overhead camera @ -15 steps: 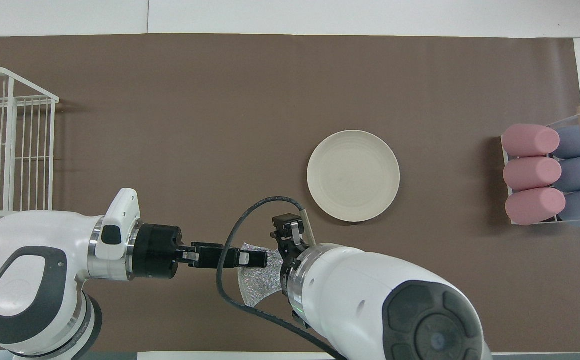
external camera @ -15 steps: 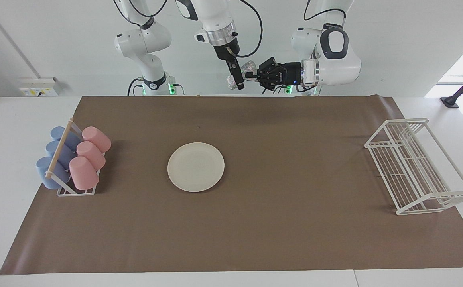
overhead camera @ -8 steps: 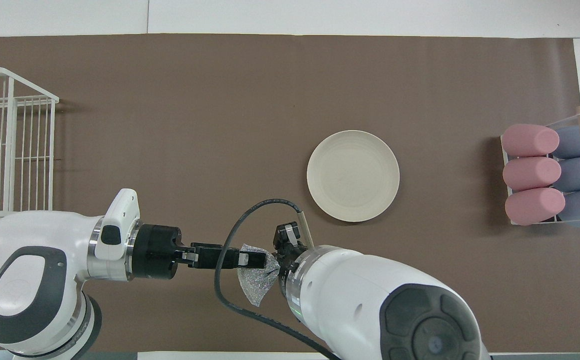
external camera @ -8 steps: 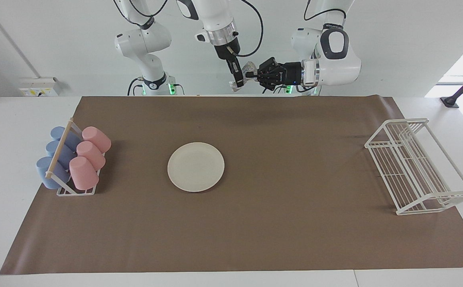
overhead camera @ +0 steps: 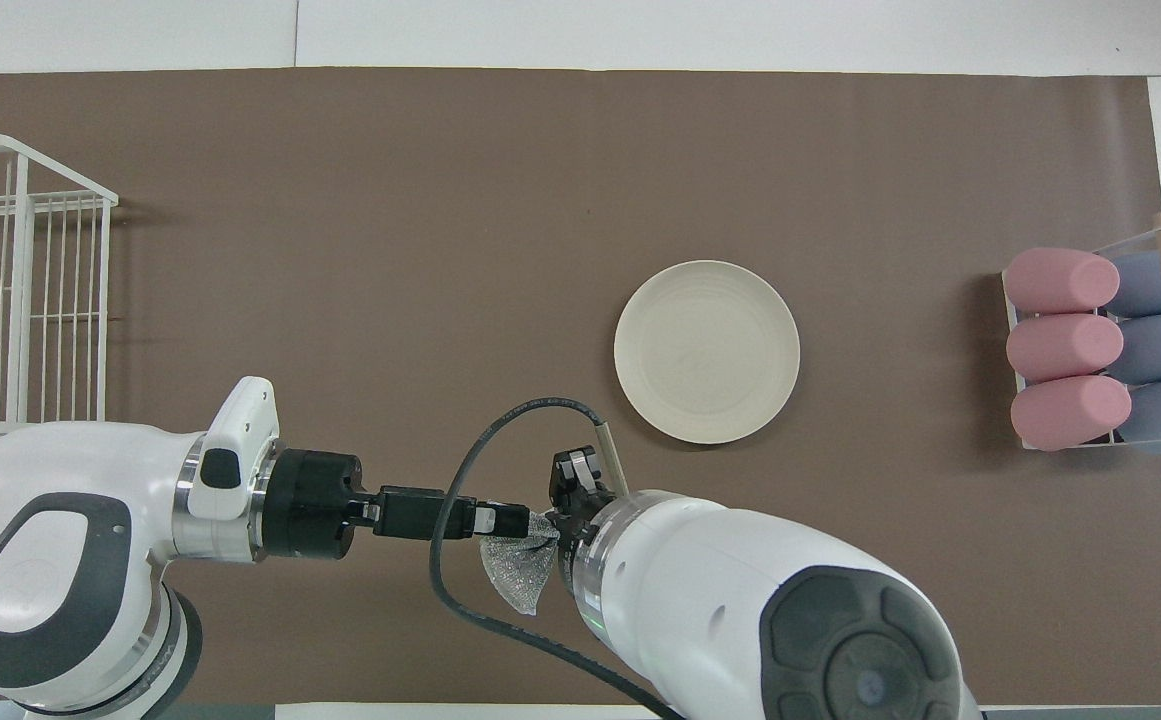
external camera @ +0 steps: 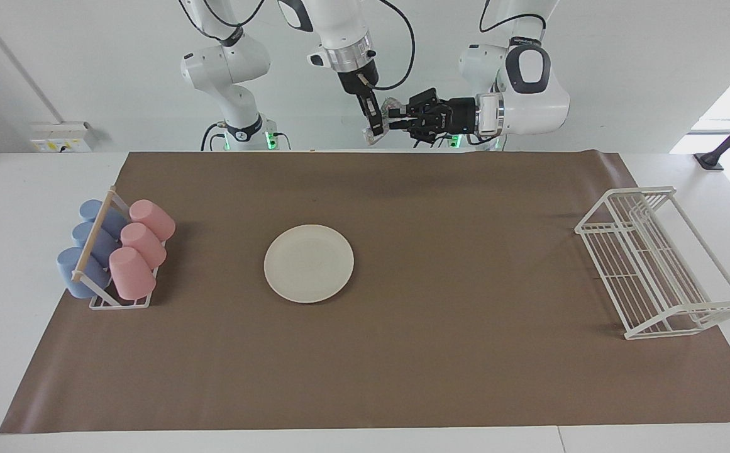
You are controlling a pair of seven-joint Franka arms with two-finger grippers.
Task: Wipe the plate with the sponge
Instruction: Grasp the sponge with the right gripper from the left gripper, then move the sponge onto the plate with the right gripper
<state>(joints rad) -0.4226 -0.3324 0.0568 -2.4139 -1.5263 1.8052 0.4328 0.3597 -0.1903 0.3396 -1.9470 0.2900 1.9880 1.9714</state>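
The right gripper point(external camera: 374, 126) is pinching the sponge point(external camera: 382, 119) at top centre, taking it for wiping; whether the left gripper point(external camera: 396, 117) beside it is gripping or releasing, I cannot tell. The plate point(external camera: 309, 263) is lying mid-frame.

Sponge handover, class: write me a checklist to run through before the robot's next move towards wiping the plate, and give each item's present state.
1. Right gripper shut on the sponge: ok.
2. Left gripper free of the sponge: cannot tell.
3. Plate flat on the brown mat, nothing on it: ok.
4. Sponge over the plate: not ok; it hangs in the air above the mat's edge by the robots.
5. Cups in their rack, apart from the plate: ok.
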